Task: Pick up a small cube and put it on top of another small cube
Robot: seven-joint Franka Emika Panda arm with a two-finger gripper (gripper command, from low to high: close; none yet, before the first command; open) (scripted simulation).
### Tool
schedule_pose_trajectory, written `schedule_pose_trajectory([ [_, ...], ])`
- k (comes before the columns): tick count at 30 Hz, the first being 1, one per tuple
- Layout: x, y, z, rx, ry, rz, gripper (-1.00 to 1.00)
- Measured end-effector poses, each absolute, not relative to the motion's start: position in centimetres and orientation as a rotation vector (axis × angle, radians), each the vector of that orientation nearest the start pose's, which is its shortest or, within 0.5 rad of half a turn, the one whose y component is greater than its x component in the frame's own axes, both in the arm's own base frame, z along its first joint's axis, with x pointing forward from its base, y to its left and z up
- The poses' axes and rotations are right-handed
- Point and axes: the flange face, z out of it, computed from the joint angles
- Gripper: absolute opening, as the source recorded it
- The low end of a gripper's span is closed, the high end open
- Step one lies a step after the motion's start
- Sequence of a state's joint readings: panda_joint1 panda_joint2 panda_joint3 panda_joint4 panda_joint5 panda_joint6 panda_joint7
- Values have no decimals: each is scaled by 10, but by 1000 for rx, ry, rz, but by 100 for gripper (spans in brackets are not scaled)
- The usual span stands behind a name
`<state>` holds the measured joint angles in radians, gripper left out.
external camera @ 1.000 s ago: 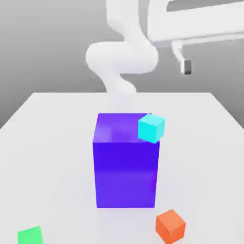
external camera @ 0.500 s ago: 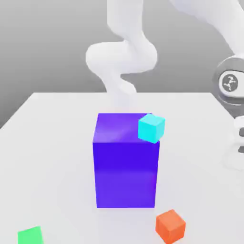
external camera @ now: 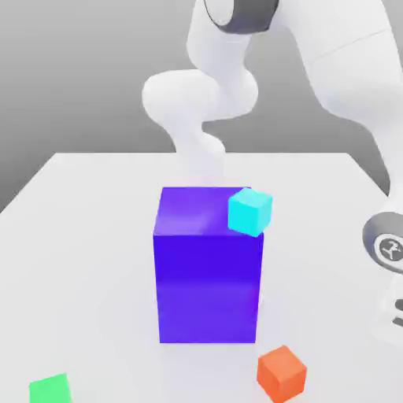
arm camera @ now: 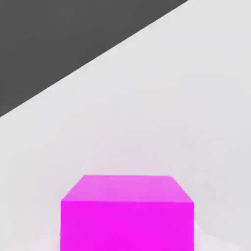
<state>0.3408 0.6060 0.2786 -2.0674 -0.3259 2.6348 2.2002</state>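
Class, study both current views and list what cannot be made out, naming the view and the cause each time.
- Magenta cube, hand view: its lower part is cut off by the picture edge, so its contact with the table cannot be judged.
- Green cube, exterior view: cut off by the bottom edge.
- Robot arm, exterior view: runs off the exterior view's right edge.
- Table behind the blue-violet block, exterior view: hidden by the block.
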Motion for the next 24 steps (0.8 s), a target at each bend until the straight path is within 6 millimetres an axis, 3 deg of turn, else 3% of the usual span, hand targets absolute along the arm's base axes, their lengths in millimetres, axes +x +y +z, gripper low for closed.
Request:
schedule_pose_trajectory([
  [3,470,342,184,-2458,1953,0,-100],
  [5,491,306,194,-2447,1973,-5,-100],
  [10,541,188,205,-2408,2035,-12,-100],
  [15,563,64,216,-2361,2095,-10,-100],
  [20,557,-62,229,-2306,2151,-4,-100],
  [24,531,-162,239,-2254,2193,0,-100],
])
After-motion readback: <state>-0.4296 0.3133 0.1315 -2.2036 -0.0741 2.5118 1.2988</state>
